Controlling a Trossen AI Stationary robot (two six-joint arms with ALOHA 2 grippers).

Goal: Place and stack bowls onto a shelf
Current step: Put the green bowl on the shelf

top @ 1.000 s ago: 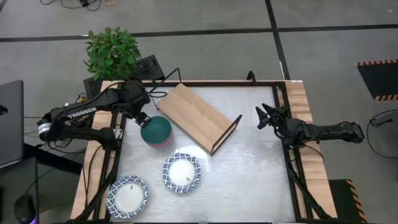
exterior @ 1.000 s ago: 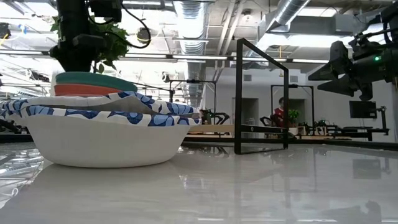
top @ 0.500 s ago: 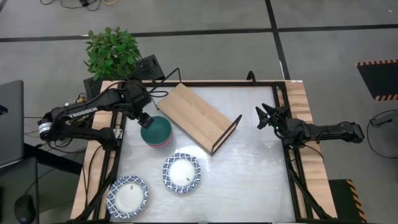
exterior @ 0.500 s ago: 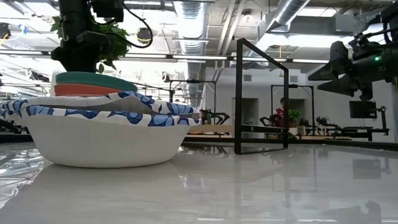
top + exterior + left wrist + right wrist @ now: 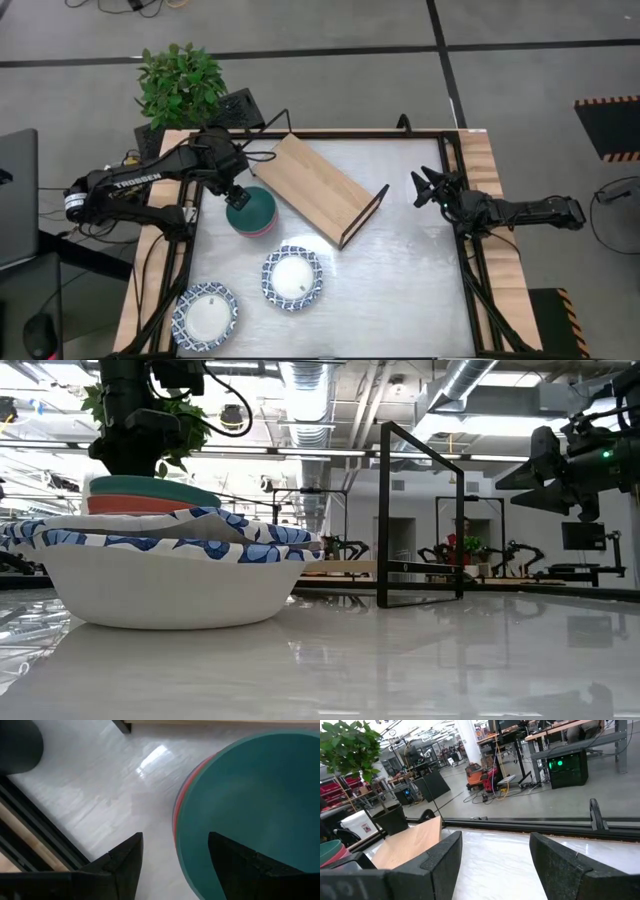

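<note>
A teal bowl sits nested in a red bowl on the tabletop, left of the shelf. The shelf is a light-wood board with a black wire end frame, and it lies slantwise at the table's far middle. My left gripper is open above the teal bowl's far-left rim, one finger outside it and one over its inside. My right gripper is open and empty above the table's right side. Two blue-and-white patterned bowls rest on the tabletop at the near left. My left gripper comes at the teal bowl's rim from above, pointing down, with its open fingers on either side of it. I cannot tell whether a finger touches the rim. The bowl stays nested in the red bowl on the table.
A potted green plant stands beyond the table's far left corner. The patterned bowl fills the left of the low view, with the teal bowl behind it. Bare tabletop lies at the near right.
My left gripper has shifted a little toward the table's right, over the teal bowl's rim. The bowls and the shelf have kept still.
</note>
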